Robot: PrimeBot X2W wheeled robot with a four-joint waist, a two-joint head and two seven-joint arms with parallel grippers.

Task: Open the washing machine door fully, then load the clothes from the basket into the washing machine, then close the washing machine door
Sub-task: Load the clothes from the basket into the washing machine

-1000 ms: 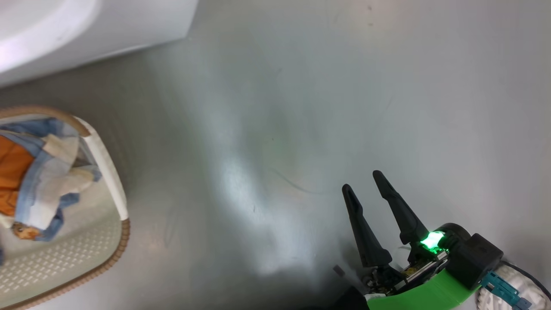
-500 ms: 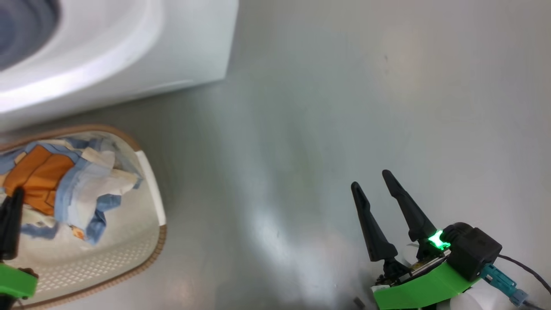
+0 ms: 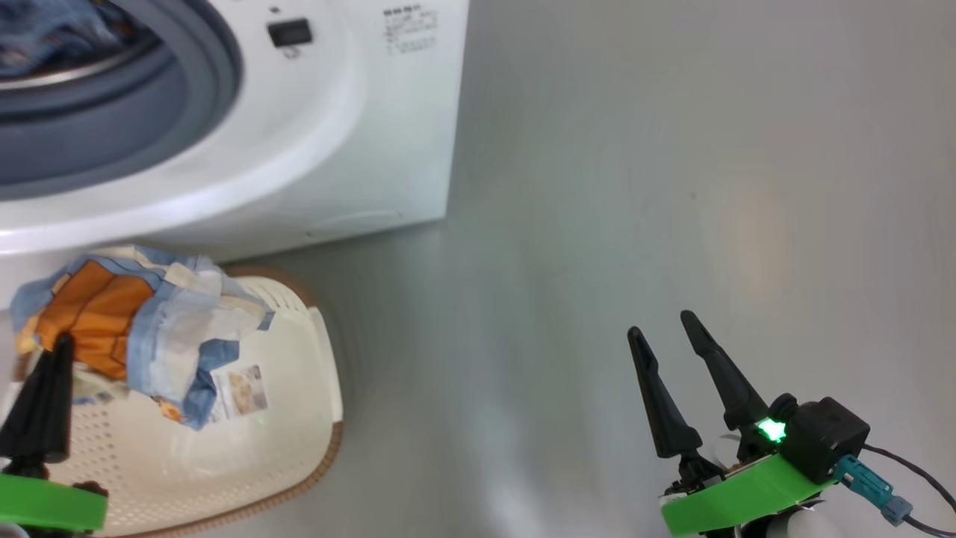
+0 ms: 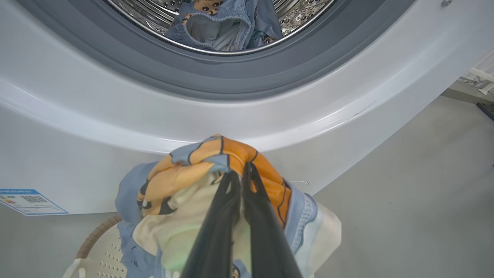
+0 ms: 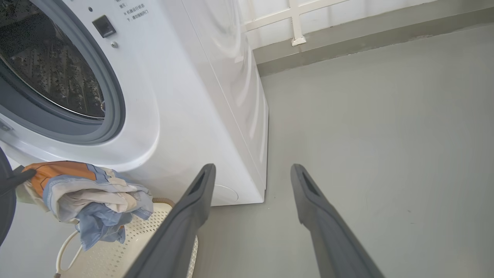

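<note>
Two grippers, two different states. Left gripper point(image 4: 238, 174): fingers pressed together, clamped on the orange top of the clothes point(image 4: 181, 181), a bundle of orange, light-blue and cream cloth. Bundle held up before the white lower front of the washing machine point(image 3: 358, 134), just below the grey rubber ring point(image 4: 154, 65), lower folds hanging over the basket point(image 3: 246, 448); whether touching it, impossible to tell. Basket on the floor point(image 3: 635, 187), close against the foot of the machine, cream and perforated, brown rim, a label sticker point(image 3: 243, 388) showing just beside the cloth. Inside the steel drum point(image 4: 305, 15), another light-blue garment point(image 4: 227, 23) printed with small orange-brown figures, lying low, near the ring. Small blue label point(image 4: 27, 200) low on the machine's front, at the left of the left wrist view. Right gripper point(image 5: 252, 166): fingers spread well apart, empty, over bare grey floor off the machine's right corner, well apart from basket and clothes
</note>
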